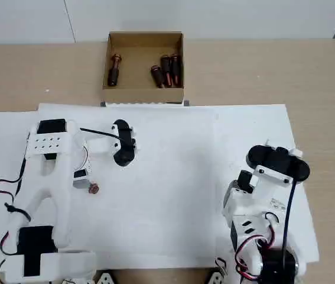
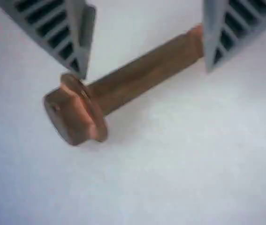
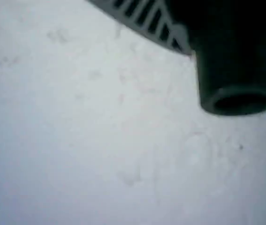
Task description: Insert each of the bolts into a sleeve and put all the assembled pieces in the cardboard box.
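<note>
Left jaws gape astride a coppery flanged bolt [image 2: 142, 75]; right jaws grip black sleeve [image 3: 236, 61].

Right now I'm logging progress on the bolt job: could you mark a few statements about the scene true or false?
1. The bolt lies on the white sheet, inside the open left gripper. True.
2. The cardboard box is empty. False: four assembled pieces lie in it.
3. The right gripper holds a dark sleeve. True.
4. The bolt sits inside the sleeve. False: it is bare, at the other arm.
</note>
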Robot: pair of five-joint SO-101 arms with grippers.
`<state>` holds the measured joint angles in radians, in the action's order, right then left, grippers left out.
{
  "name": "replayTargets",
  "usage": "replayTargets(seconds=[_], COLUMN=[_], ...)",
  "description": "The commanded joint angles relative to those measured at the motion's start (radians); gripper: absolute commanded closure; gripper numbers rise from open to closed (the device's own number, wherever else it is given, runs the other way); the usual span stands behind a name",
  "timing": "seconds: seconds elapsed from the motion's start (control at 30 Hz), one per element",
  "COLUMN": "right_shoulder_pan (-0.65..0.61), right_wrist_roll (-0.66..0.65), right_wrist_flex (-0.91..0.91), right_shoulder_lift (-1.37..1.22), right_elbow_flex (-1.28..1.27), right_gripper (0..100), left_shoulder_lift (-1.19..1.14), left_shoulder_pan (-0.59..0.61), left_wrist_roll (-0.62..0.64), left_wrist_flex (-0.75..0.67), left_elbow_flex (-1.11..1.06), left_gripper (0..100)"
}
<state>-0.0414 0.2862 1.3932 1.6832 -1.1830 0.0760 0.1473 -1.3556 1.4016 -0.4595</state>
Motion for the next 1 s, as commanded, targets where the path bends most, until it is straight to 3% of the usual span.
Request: replayTargets(seconds=[0.0, 0.63, 0.97], right_shoulder_pan=[0.013, 0.013, 0.013], right_wrist_roll=[-0.008, -0.008, -0.008], right_wrist_flex=[-0.027, -0.027, -0.027], right_shoulder_lift=[0.008, 0.008, 0.008], right_elbow_flex=[0.008, 0.008, 0.008], right_gripper=[99.5, 99.5, 99.5], left_shoulder_lift=[-0.015, -0.11, -0.133], left_shoulder_pan=[0.003, -0.006, -0.052], left_wrist_roll=[-0.15, -0.181, -0.181], left_wrist_flex=[-0.008, 0.017, 0.017], left_elbow_flex=[0.007, -0.004, -0.004], left_gripper=[84, 84, 93])
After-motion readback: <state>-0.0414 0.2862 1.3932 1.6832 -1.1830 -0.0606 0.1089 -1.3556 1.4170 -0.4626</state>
